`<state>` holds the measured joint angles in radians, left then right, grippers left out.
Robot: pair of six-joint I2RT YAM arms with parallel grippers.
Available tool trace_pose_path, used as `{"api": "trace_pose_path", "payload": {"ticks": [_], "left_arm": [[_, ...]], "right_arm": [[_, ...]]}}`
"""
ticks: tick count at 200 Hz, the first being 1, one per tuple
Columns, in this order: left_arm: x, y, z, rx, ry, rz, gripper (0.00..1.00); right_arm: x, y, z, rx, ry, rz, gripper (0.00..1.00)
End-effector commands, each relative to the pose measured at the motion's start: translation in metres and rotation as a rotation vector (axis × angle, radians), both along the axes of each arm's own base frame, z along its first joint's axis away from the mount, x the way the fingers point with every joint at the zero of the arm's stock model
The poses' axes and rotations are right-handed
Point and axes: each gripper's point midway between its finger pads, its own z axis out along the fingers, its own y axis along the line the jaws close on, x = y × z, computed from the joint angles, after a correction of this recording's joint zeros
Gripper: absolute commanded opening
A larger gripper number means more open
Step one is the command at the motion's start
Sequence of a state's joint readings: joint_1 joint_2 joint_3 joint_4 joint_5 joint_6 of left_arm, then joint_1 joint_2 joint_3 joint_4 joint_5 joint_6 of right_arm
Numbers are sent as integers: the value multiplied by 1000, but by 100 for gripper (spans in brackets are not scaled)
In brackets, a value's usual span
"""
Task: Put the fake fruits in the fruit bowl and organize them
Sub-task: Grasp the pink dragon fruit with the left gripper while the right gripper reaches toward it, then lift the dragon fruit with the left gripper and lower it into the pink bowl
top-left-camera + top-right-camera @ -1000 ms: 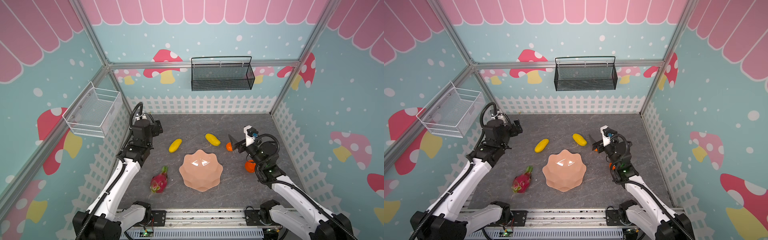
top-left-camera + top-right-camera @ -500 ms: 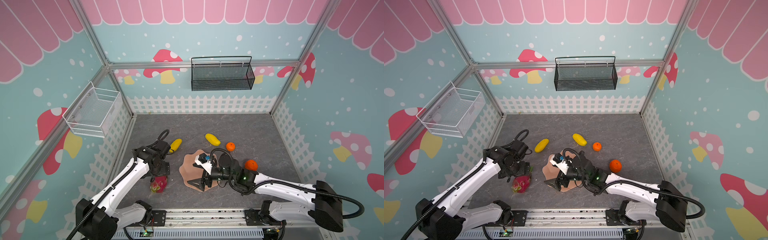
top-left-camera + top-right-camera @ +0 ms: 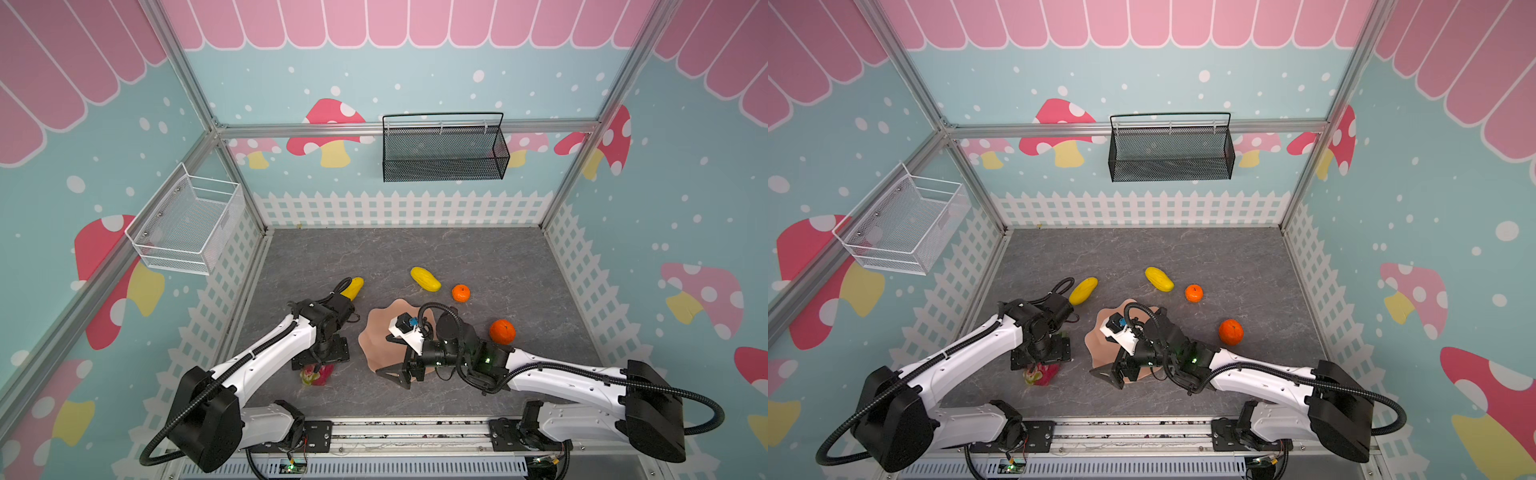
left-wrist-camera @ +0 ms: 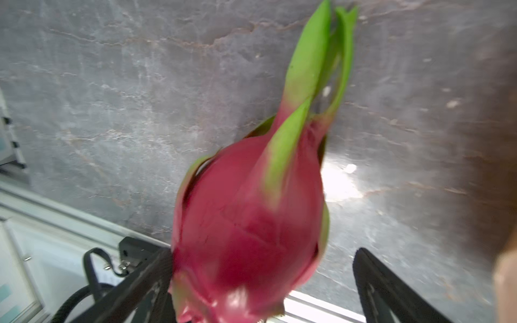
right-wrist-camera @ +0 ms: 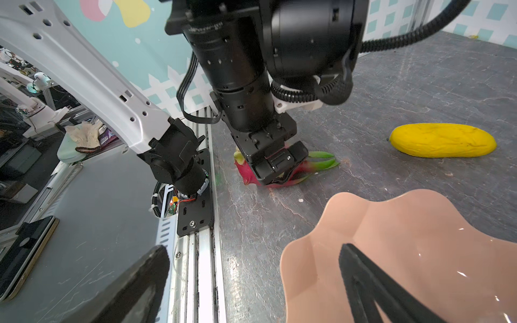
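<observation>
Nothing is lying in the fruit bowl as far as its uncovered part shows. The dragon fruit is sitting near its left rim, one yellow fruit behind-left of it, the other yellow fruit and the smaller orange behind it, and the larger orange to its right. The left gripper is hanging over the dragon fruit, jaws spread wide either side and gripping nothing, while the right gripper, also wide open and empty, is held in the air above the bowl. I'm judging the first pick as only beginning, with all five placements remaining.
</observation>
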<state>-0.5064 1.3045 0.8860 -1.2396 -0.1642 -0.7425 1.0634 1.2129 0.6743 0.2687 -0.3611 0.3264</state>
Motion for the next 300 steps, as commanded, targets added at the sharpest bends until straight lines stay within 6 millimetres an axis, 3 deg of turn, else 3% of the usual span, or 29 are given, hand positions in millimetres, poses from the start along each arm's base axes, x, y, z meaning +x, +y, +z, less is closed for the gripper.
{"api": "trace_pose_path", "payload": {"ticks": [1, 49, 74, 103, 138, 155, 175, 201, 218, 274, 300], "left_arm": [[10, -5, -7, 8, -39, 41, 98], [6, -3, -25, 66, 14, 43, 91], [9, 2, -26, 92, -15, 57, 74], [18, 10, 9, 95, -128, 75, 55], [41, 11, 68, 83, -284, 31, 51], [58, -13, 91, -21, -359, -28, 51], [74, -74, 99, -247, -383, -155, 51], [79, -150, 96, -406, -348, -318, 51], [81, -181, 85, -403, -308, -386, 51], [81, -225, 47, -386, -220, -501, 52], [72, -233, 30, -368, -172, -525, 53]], "right_arm": [[0, 0, -2, -7, 6, -14, 98], [5, -1, -3, -32, -8, -31, 98], [12, -6, 0, -36, -18, -61, 98], [25, -19, 2, -28, -12, -102, 98], [57, -57, -2, -27, 22, -223, 98], [69, -79, -5, -39, 29, -292, 98], [75, -99, -14, -65, 48, -349, 98], [76, -119, -20, -83, 86, -409, 98], [74, -130, -20, -74, 100, -441, 98], [65, -144, -23, -64, 114, -473, 98], [66, -144, -23, -77, 112, -470, 98]]}}
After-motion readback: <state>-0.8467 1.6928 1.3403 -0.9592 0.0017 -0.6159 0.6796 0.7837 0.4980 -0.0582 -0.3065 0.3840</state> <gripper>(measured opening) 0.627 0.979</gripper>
